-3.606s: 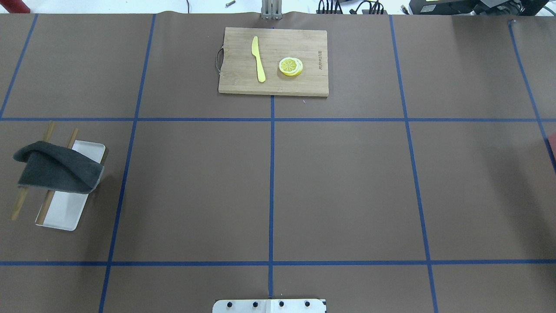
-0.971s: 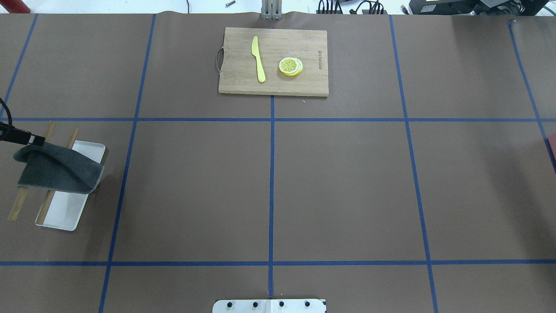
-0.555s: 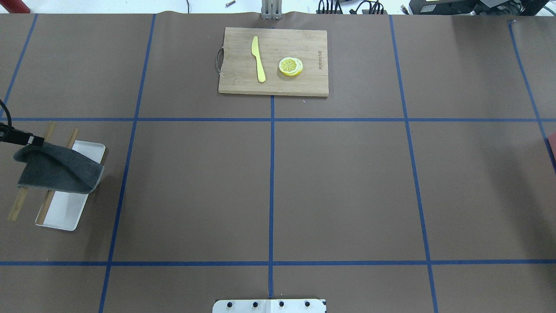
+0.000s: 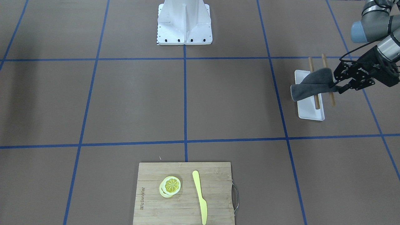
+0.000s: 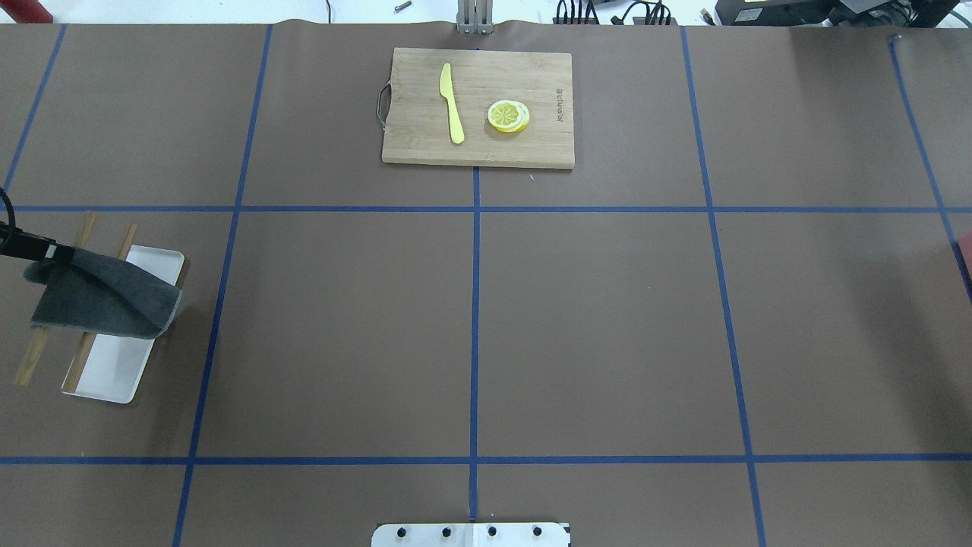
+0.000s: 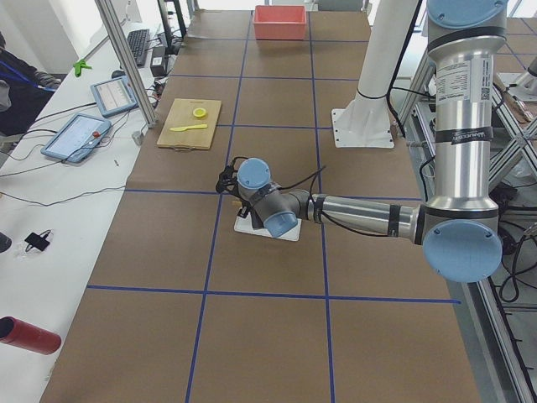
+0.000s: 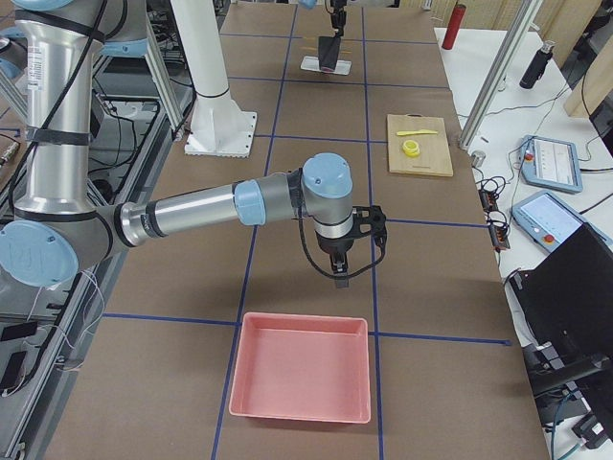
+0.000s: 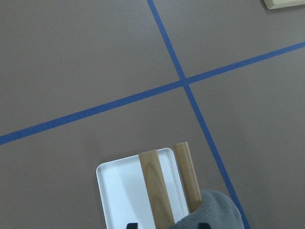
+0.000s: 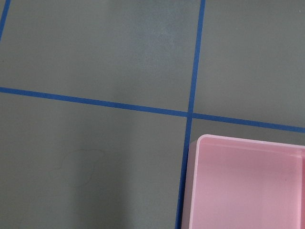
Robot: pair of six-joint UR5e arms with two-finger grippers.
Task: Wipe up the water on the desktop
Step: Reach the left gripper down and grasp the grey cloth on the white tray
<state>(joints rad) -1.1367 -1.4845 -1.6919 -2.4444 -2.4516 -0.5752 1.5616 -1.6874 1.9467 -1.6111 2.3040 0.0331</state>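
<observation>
Desktop: the brown desktop (image 5: 592, 327) is lying under everything, with blue tape lines dividing it into big rectangles; in the right wrist view a faint curved outline (image 9: 78, 167) is showing on it near the pink bin's corner (whether that is water, I cannot tell)
Cloth: a dark grey cloth (image 5: 99, 292) is hanging draped over two wooden sticks (image 5: 34, 353) at the robot's left end of the desktop; one end is rising in a fold toward the arm
Left gripper: the left gripper (image 4: 337, 85) is reaching in low from the table's edge; its fingers are standing apart, straddling the cloth's raised end
Tray: a white tray (image 5: 106, 376) is lying under the cloth; the sticks are running side by side along its length
Cutting board: a bamboo cutting board (image 5: 425, 144) is sitting at the far middle edge, well apart from the cloth; a yellow knife (image 5: 452, 102) and lemon slices (image 5: 508, 115) are resting on it, near each other but not touching
Right gripper: the right gripper (image 7: 340, 276) is pointing down over the desktop, near the pink bin (image 7: 302, 369); I cannot tell how its fingers are standing
</observation>
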